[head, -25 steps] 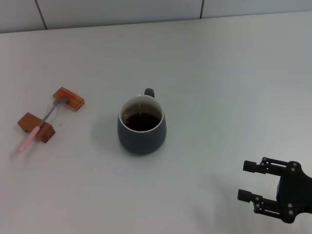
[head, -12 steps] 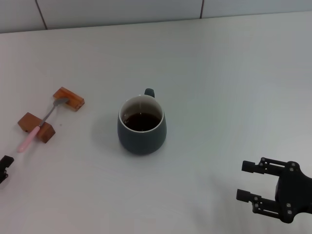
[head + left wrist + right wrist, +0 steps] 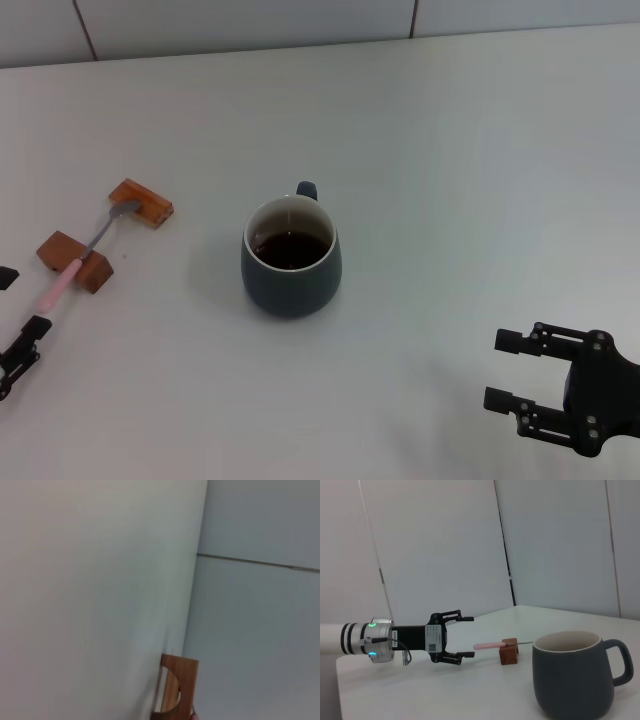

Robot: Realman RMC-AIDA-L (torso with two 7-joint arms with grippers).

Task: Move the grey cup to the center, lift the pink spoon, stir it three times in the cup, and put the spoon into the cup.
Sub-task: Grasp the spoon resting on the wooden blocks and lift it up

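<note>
Two grippers low over desk (image 3: 450,150). Right gripper (image 3: 512,372) nearest, at front right, fingers spread, holding nothing, well apart from mug. Left gripper (image 3: 466,636) at front left edge, fingers spread, just short of pink spoon (image 3: 72,268) handle tip. Grey mug (image 3: 290,256) mid-desk, dark liquid inside, handle pointing away. Spoon bridges two wooden blocks (image 3: 76,262), left of mug.

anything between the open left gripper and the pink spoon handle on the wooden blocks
Nothing: the head view shows only bare white table between the left gripper and the thin pink-handled spoon; the right wrist view agrees.
</note>
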